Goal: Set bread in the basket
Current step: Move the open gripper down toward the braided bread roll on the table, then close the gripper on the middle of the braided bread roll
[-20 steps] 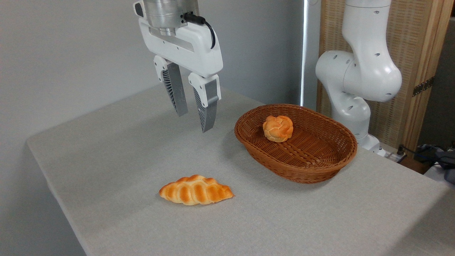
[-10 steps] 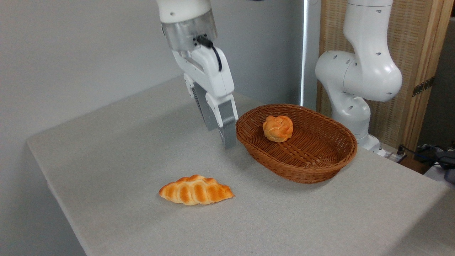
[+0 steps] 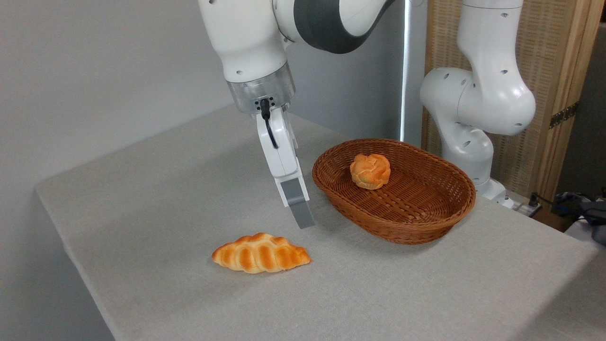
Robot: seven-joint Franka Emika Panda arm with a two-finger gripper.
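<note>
Pincer [image 3: 303,220] edge-on above bread [image 3: 261,253], beside basket [image 3: 457,208].

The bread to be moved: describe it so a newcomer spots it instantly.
On the grey table, look in front of the wicker basket, towards the near edge. The bread lies there alone: a long braided loaf with tapered ends, unlike the small round roll inside the basket.

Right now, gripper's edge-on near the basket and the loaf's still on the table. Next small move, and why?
Probably shift the gripper toward the camera and a little left until it is over the bread, then descend. The bread lies untouched on the table, nearer the camera than the fingertips, and the basket holds only a round roll. Edge-on, the finger gap cannot be judged.
</note>
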